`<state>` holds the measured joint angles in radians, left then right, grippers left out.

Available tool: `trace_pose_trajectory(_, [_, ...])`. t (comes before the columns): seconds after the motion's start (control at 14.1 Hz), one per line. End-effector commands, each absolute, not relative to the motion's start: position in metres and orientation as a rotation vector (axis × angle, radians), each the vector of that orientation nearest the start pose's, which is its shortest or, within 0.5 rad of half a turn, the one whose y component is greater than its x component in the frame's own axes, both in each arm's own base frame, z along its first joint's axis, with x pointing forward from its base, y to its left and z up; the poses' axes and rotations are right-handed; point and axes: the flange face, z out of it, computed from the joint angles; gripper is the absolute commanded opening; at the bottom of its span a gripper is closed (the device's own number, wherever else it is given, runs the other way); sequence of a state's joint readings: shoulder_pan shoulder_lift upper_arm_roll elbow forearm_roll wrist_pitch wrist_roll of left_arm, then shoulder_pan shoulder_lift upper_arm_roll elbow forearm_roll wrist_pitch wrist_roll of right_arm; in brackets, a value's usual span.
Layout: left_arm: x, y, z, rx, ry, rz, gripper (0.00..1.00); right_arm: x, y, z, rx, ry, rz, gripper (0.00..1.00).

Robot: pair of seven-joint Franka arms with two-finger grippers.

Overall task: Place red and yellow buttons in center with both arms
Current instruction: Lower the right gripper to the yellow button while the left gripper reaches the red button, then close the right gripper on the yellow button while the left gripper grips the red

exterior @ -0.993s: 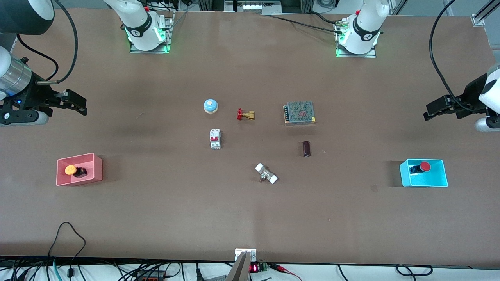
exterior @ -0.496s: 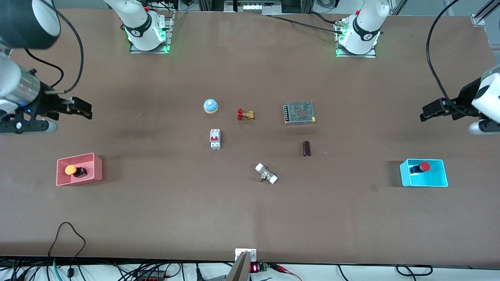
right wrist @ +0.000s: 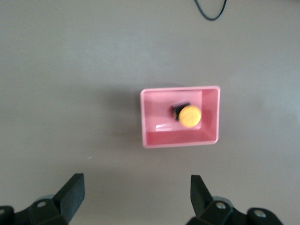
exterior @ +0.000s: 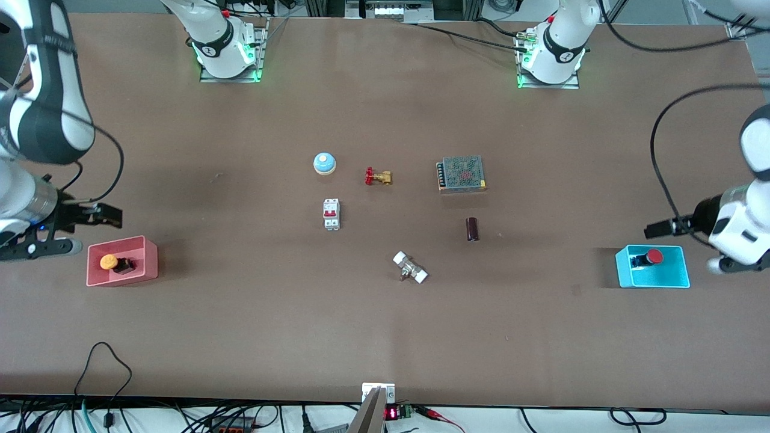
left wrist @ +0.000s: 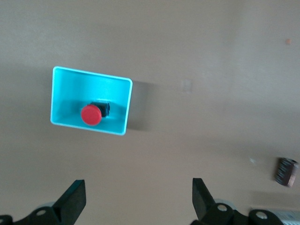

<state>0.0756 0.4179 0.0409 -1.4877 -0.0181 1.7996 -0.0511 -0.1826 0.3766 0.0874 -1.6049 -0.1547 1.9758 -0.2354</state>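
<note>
The red button [exterior: 650, 257] lies in a cyan bin [exterior: 659, 281] at the left arm's end of the table. My left gripper [exterior: 657, 228] hangs open and empty over the bare table just beside that bin. In the left wrist view the red button [left wrist: 91, 115] and the cyan bin [left wrist: 91, 72] show ahead of the left gripper [left wrist: 138, 197]. The yellow button [exterior: 109, 261] lies in a pink bin [exterior: 151, 260] at the right arm's end. My right gripper [exterior: 111, 216] hangs open and empty beside that bin. The right wrist view shows the yellow button [right wrist: 190, 116], the pink bin [right wrist: 180, 140] and the right gripper [right wrist: 136, 194].
Around the table's middle lie a blue bell [exterior: 324, 163], a brass valve [exterior: 378, 177], a meshed power supply [exterior: 461, 173], a white circuit breaker [exterior: 331, 213], a dark cylinder [exterior: 472, 229] and a white-ended fitting [exterior: 410, 267].
Both arms have swung toward the front camera, bringing each gripper close beside its bin. The buttons and bins have not moved.
</note>
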Motion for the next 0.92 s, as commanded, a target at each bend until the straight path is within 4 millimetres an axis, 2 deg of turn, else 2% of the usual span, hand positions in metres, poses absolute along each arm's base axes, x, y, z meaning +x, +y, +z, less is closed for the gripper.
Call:
trace_pose_trajectory(0.0, [0.681,0.084,0.395,-3.108,-0.261,0.213,1.00,0.676,-0.106,0.376,-3.225,-0.427,-0.044,1.00])
trace_pose_trajectory(0.07, [0.685,0.101,0.378,-3.113,-0.292,0.179,1.00,0.679,-0.117,0.359,-3.221,-0.437,-0.061,1.00])
trace_pose_trajectory(0.21, [0.687,0.098,0.361,-3.116,-0.236,0.157,1.00,0.684,-0.128,0.335,-3.215,-0.469,-0.092,1.00])
trace_pose_trajectory(0.28, [0.685,0.096,0.336,-3.117,-0.217,0.214,1.00,0.685,-0.136,0.328,-3.208,-0.518,-0.103,1.00])
trace_pose_trajectory(0.43, [0.683,0.109,0.312,-3.124,-0.238,0.260,1.00,0.687,-0.149,0.313,-3.195,-0.611,-0.139,1.00])
trace_pose_trajectory(0.57, [0.687,0.133,0.303,-3.134,-0.203,0.180,1.00,0.687,-0.155,0.298,-3.189,-0.618,-0.131,1.00])
trace_pose_trajectory(0.71, [0.693,0.158,0.294,-3.143,-0.040,0.064,1.00,0.685,-0.156,0.286,-3.183,-0.613,-0.116,1.00])
trace_pose_trajectory(0.85, [0.693,0.162,0.280,-3.144,-0.001,0.063,1.00,0.678,-0.157,0.272,-3.173,-0.600,-0.082,1.00])
